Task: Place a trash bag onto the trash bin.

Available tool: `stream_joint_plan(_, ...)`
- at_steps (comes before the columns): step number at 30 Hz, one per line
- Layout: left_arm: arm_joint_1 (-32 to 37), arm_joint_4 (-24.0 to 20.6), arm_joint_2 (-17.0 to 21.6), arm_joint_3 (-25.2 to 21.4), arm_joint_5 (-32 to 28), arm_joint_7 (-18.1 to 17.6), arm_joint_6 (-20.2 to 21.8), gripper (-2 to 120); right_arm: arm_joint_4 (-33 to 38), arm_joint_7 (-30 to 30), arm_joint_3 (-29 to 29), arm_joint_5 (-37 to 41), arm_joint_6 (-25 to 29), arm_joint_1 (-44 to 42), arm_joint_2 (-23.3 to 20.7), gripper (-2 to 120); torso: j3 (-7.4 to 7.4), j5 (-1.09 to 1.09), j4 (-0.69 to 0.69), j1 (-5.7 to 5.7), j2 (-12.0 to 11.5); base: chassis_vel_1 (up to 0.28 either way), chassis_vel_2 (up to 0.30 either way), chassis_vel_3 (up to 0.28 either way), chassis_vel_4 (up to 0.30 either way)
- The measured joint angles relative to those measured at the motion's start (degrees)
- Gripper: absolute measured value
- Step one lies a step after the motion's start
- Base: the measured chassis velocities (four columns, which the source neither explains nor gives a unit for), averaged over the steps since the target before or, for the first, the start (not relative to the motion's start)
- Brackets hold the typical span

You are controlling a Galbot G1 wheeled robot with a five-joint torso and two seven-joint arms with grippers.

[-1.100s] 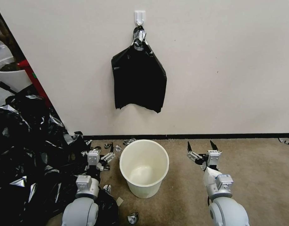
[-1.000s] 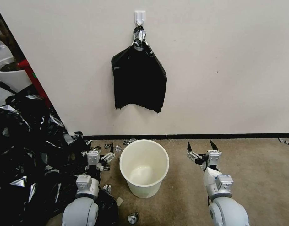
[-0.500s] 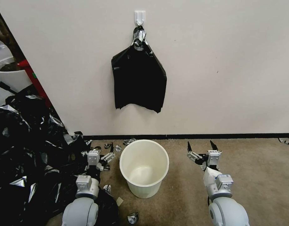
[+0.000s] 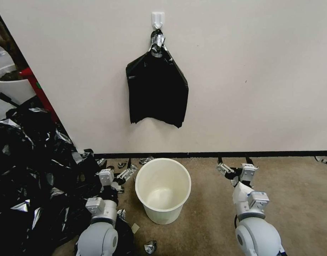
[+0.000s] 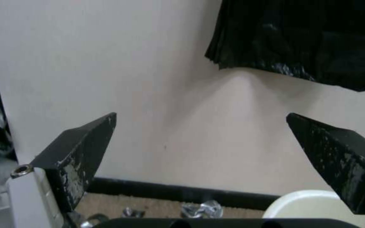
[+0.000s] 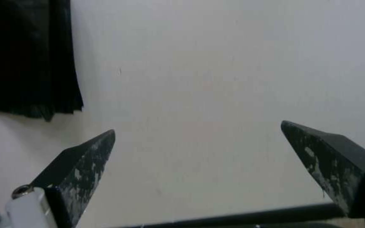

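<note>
Against the pale wall, the round cream plastic bin (image 4: 163,190) stands between wide-open, empty left gripper (image 4: 120,170) and right gripper (image 4: 234,164), hanging black film sheaf (image 4: 157,93) above.

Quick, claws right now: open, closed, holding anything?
Left claw: open, empty, low on the left of the trash bin.
Right claw: open, empty, low on the bin's right.

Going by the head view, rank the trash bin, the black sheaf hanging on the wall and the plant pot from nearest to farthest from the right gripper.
From the right gripper, jaws open, low on the robot's right:
1. Trash bin, on the carpet just to its left.
2. Hanging black sheaf, up on the wall above the bin, under the hook.
3. Plant pot, far across on the left, behind the heap of black plastic.
</note>
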Motion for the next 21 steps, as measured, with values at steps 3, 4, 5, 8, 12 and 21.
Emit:
stream_joint_plan(3,0.1,0.0,-0.3,-0.6,3.7,0.9,-0.9,100,-0.5,0.1,-0.2,-0.5,1.1,0.1,-0.3,100,0.00,0.01,0.00,0.00,0.0,0.000,0.000,0.000,0.000)
stream_joint_plan(4,0.1,0.0,-0.3,-0.6,3.7,0.9,-0.9,100,-0.5,0.1,-0.2,-0.5,1.1,0.1,-0.3,100,0.00,0.01,0.00,0.00,0.0,0.000,0.000,0.000,0.000)
stream_joint_plan(5,0.1,0.2,-0.5,-1.5,7.4,1.7,-2.0,100,-1.0,-0.2,-0.1,-1.5,1.6,0.2,-0.4,100,0.00,0.02,-0.01,0.00,0.0,0.000,0.000,0.000,0.000)
stream_joint_plan(8,-0.1,0.2,-0.7,-2.8,11.2,2.3,-3.5,100,-1.2,-0.8,0.0,-3.0,1.9,0.2,-0.4,100,0.00,0.01,0.00,0.00,0.0,0.000,0.000,0.000,0.000)
stream_joint_plan(12,-0.8,-0.9,-0.1,-5.0,11.3,4.1,-7.2,100,-1.4,-4.6,1.1,-7.3,6.3,0.8,-0.2,100,0.00,0.01,-0.01,0.00,0.0,0.000,0.000,0.000,0.000)
stream_joint_plan(21,-0.6,0.5,0.0,-2.4,-1.6,2.6,-9.8,100,-5.4,-9.1,-8.0,17.4,10.2,9.6,0.5,100,0.00,0.00,-0.02,0.00,0.0,0.000,0.000,0.000,0.000)
